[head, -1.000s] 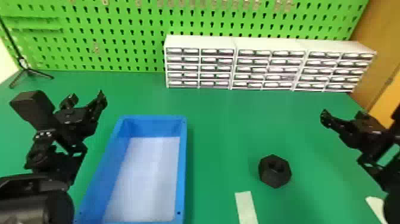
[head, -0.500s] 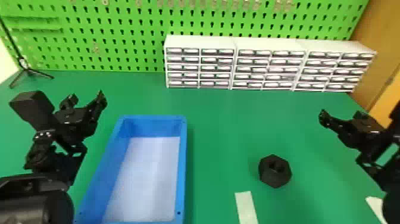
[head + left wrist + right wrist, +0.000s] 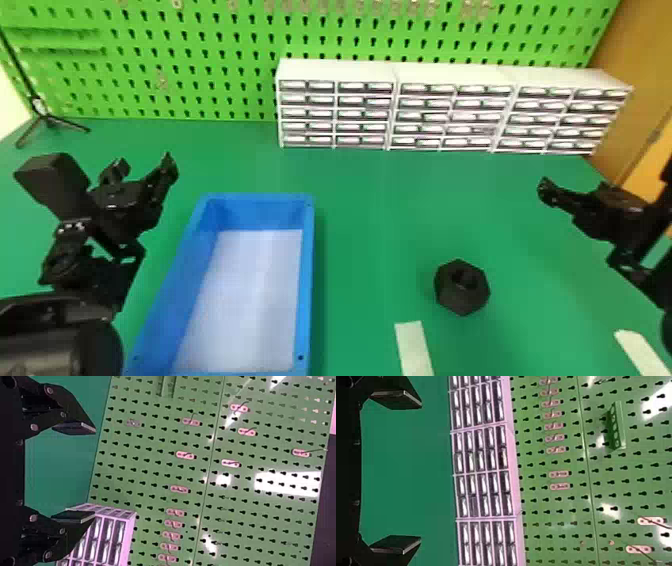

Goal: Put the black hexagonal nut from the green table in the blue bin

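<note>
From where I stand, the blue bin [image 3: 307, 280] sits on the green table [image 3: 380, 210], just beside the robot's left arm, its pale floor showing between four raised walls. The task's thing, the black nut [image 3: 462, 292], lies out on the table to the right of the bin, between it and the right arm, its hole facing up. A pale strip [image 3: 414, 347] lies near the nut on the robot's side, and another strip [image 3: 642, 352] lies further right.

The left pincer [image 3: 143, 167] hangs over the table on the bin's left, its fingers spread wide with only air between them. The right pincer [image 3: 575, 190] hangs off to the right of the nut, well apart from it, and its fingers are wide too.

At the back, three white drawer cabinets [image 3: 335, 70] stand side by side against the green pegboard [image 3: 200, 60]. Each holds rows of little drawers with pale fronts; I can't tell what they hold. A black tripod [image 3: 42, 117] stands at the far left.
</note>
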Available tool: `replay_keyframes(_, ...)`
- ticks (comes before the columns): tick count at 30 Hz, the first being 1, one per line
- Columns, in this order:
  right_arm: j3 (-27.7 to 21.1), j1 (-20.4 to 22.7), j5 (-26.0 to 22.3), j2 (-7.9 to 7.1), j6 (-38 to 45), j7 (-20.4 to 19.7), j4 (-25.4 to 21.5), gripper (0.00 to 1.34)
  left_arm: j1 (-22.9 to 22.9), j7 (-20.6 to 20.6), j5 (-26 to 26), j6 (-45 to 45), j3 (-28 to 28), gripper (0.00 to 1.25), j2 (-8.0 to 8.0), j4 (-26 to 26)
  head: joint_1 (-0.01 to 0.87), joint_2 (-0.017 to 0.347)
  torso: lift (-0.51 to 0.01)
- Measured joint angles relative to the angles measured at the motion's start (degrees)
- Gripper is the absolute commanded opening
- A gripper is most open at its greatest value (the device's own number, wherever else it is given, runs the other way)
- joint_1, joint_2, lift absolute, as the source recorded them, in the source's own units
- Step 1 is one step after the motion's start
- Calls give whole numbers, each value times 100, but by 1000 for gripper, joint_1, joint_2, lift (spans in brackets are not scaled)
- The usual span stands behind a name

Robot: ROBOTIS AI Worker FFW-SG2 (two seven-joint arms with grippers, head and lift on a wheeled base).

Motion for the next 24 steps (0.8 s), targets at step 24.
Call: replay_keyframes(24,239,-282,649,35,3058,0,-1209,1230,29,-35,33,0,27,749,1,0,692,8,-97)
